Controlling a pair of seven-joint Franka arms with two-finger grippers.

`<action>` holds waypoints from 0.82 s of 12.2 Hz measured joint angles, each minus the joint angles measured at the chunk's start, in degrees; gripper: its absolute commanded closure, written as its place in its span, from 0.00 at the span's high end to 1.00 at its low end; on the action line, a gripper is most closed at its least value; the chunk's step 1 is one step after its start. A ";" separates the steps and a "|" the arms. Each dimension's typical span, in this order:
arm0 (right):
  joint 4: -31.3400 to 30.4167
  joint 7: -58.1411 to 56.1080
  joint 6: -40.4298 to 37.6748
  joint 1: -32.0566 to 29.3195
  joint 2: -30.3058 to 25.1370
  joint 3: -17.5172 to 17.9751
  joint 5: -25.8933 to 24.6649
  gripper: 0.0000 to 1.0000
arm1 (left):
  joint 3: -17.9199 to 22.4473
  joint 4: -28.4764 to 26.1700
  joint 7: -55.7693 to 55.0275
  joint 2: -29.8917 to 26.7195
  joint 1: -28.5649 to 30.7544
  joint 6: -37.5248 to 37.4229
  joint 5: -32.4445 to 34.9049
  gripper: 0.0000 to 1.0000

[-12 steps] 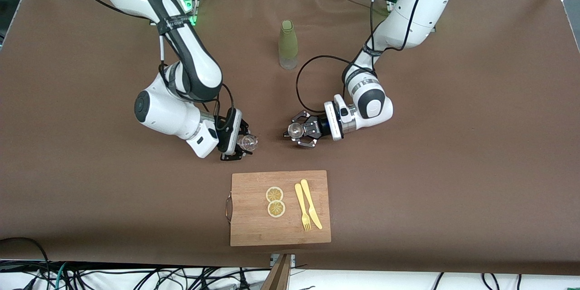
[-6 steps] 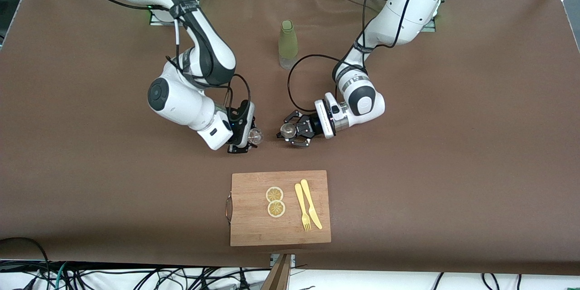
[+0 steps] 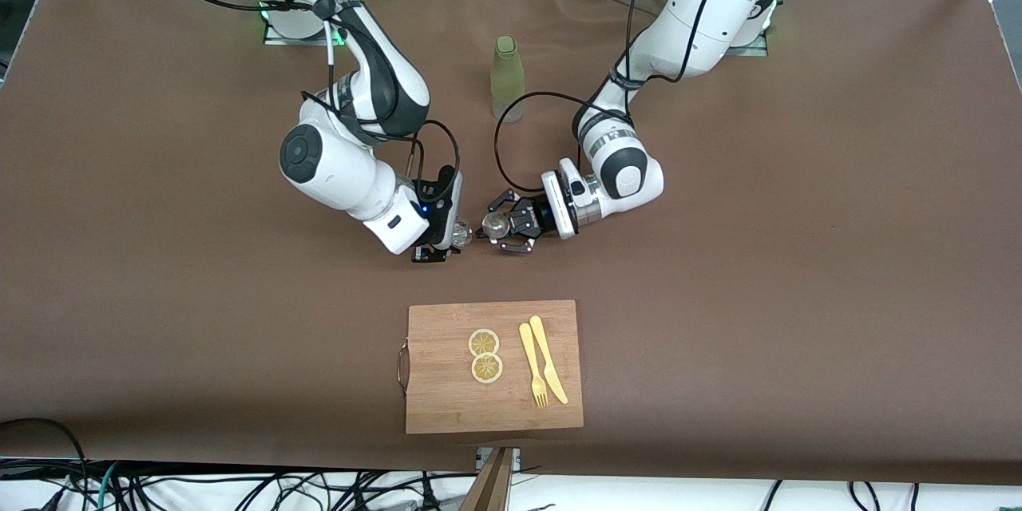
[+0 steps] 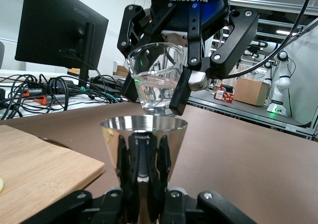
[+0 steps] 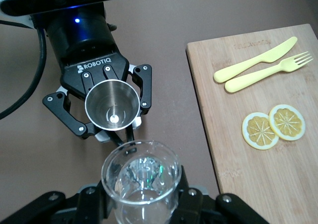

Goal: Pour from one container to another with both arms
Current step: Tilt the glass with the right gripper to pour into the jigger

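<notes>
My right gripper [image 3: 457, 235] is shut on a clear glass [image 3: 460, 234] with some water in it, also in the right wrist view as the clear glass [image 5: 141, 177]. My left gripper [image 3: 497, 228] is shut on a steel cone-shaped cup [image 3: 495, 227], its mouth up and nothing showing inside as the steel cup [image 5: 112, 106]. In the left wrist view the steel cup [image 4: 144, 134] stands in the foreground, and the glass [image 4: 156, 80] hangs a little higher just past its rim. The two vessels are close but apart, over the table between the bottle and the board.
A green bottle [image 3: 508, 78] stands upright between the arms' bases. A wooden cutting board [image 3: 447, 407] lies nearer the front camera, carrying two lemon slices [image 3: 485, 355], a yellow fork [image 3: 532, 374] and a yellow knife [image 3: 548, 368]. Brown cloth covers the table [image 3: 798, 295].
Both arms have swung toward each other, bringing the glass and the steel cup from well apart to nearly side by side. Both grips are unchanged.
</notes>
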 measured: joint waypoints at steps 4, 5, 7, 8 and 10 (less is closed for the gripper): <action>0.00 3.95 0.00 0.18 -0.28 1.42 -4.95 0.25 | 0.05 0.25 1.24 0.19 -0.61 0.29 -1.02 0.00; 0.00 3.98 0.00 0.32 -0.31 1.46 -5.17 0.25 | 0.05 0.47 1.81 0.36 -0.69 0.32 -1.56 0.00; 0.00 4.51 0.00 0.65 -0.32 1.48 -6.58 0.25 | 0.05 1.30 2.33 1.05 -0.94 0.85 -1.78 0.00; 0.00 5.68 0.00 0.75 -0.32 1.63 -8.06 0.25 | 0.06 1.74 2.58 1.44 -1.05 1.09 -1.80 0.00; 0.00 8.19 -0.01 0.84 -0.32 2.62 -11.20 0.25 | 0.16 2.29 3.14 1.91 -1.41 1.52 -2.37 0.00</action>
